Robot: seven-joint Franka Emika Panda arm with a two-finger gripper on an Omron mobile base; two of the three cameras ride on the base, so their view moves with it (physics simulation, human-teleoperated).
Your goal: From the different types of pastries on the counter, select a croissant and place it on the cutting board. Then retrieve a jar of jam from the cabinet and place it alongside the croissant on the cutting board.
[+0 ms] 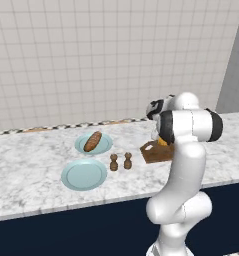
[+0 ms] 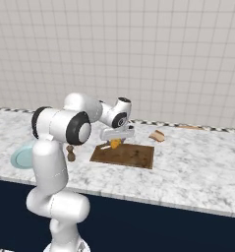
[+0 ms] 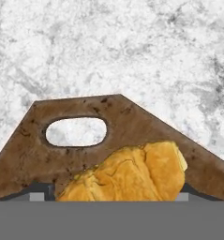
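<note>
The golden-orange croissant (image 3: 132, 173) sits between my gripper's (image 3: 108, 197) fingertips and fills the gap from one to the other. It hangs low over the handle-hole end of the dark brown cutting board (image 3: 132, 117). From the right base view, the gripper (image 2: 115, 141) points down at the board's (image 2: 131, 155) left end with the croissant (image 2: 115, 143) in it. In the left base view the croissant (image 1: 162, 142) peeks out behind my forearm, above the board (image 1: 152, 153). The jar of jam and the cabinet are out of view.
On the marble counter (image 1: 31, 170), a brown loaf pastry (image 1: 93, 141) lies on a light blue plate (image 1: 81, 145); a second blue plate (image 1: 84, 174) is bare. Two dark wooden shakers (image 1: 120, 161) stand left of the board. A pale tan bun (image 2: 157, 135) lies behind the board.
</note>
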